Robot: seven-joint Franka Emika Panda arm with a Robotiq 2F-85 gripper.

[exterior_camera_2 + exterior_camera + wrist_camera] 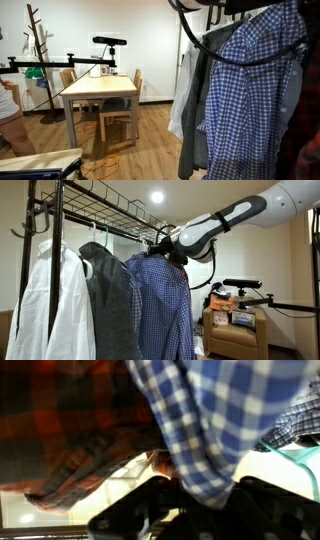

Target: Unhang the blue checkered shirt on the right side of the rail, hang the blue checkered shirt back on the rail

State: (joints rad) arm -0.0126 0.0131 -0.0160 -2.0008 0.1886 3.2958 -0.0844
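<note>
The blue checkered shirt [160,302] hangs at the right end of the rail [100,216], under the rack's wire shelf. It also fills the right part of an exterior view [240,95]. My gripper [161,248] is at the shirt's collar, just below the rail. In the wrist view the checkered cloth [200,415] runs down between my two dark fingers [208,500], which are closed on it. The hanger is hidden by cloth.
A white shirt [50,300] and a dark grey garment [110,305] hang left of the blue one. A dark red plaid shirt [70,430] hangs close beside it. A wooden table [100,90] with chairs, a coat stand [38,50] and a box-laden armchair [232,318] stand around.
</note>
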